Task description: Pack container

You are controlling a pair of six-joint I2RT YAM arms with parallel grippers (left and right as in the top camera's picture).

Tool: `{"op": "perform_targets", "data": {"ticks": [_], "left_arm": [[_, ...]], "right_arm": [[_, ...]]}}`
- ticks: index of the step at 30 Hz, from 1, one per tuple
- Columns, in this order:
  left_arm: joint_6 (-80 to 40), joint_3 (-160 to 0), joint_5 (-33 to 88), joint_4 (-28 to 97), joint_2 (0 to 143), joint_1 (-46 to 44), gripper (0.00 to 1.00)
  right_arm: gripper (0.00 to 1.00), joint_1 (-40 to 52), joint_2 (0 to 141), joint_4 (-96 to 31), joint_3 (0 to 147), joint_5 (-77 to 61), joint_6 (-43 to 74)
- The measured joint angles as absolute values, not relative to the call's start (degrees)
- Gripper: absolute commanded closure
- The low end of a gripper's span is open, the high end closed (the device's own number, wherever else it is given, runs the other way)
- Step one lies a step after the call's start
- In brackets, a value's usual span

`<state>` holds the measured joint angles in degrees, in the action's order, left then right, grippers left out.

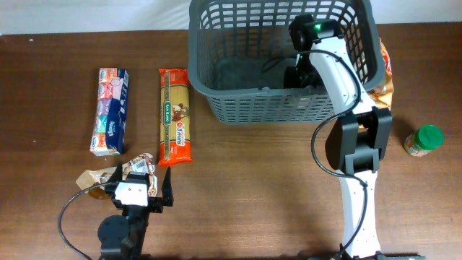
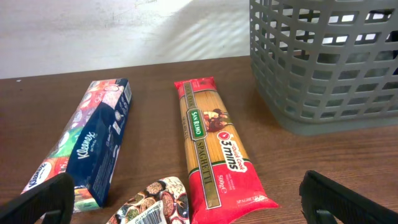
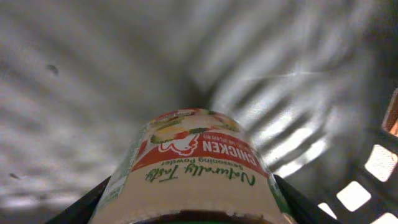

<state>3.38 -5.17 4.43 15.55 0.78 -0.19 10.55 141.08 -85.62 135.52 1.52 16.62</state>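
basket (image 1: 216, 108) sits far side of the table, right of centre. right gripper (image 3: 193, 208) is down inside it, clamped on a chicken seasoning jar (image 3: 196, 162). left gripper (image 2: 186, 208) wide open, empty, near-left over a packet (image 2: 155, 202); spaghetti (image 2: 211, 146) and tissues (image 2: 93, 146) beyond.

A robotics lab's test bench: a left arm (image 1: 123, 231) and a right arm (image 1: 359, 209) sit at a wooden counter (image 1: 260, 188) laid with spaghetti (image 1: 175, 117), tissues (image 1: 110, 112) and a shopping basket (image 1: 274, 108), before a white backdrop (image 2: 93, 31).

Right arm (image 1: 359, 209): white links, black joints, green LED (image 1: 315, 27); left pincer (image 2: 196, 202) black.
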Motion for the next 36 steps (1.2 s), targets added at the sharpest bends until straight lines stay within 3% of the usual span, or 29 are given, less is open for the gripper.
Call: {"op": "perform_targets", "data": {"ticks": [3,8,13,20,23,30,36], "left_arm": [[3.38,-5.17,4.43,15.55,0.78,-0.19,0.01],[3.38,-5.17,4.43,15.55,0.78,-0.19,0.01],[3.38,-5.17,4.43,15.55,0.78,-0.19,0.01],[3.38,-5.17,4.43,15.55,0.8,-0.19,0.01],[3.38,-5.17,4.43,15.55,0.78,-0.19,0.01],[3.38,-5.17,4.43,15.55,0.78,-0.19,0.01],[3.38,-5.17,4.45,15.55,0.8,-0.19,0.01]], "right_arm": [[0.56,10.55,141.08,-85.23,134.41,1.52,16.64],[0.24,10.55,141.1,-85.03,133.78,1.52,16.6],[0.12,10.55,141.1,-85.03,133.78,1.54,16.4],[0.1,10.55,141.16,-86.94,136.09,1.54,14.79],[0.02,10.55,141.23,-88.66,141.6,1.56,14.35],[0.01,8.58,141.03,-96.71,172.11,1.32,13.5],[0.01,0.67,132.68,-96.97,178.84,0.16,16.45]]}}
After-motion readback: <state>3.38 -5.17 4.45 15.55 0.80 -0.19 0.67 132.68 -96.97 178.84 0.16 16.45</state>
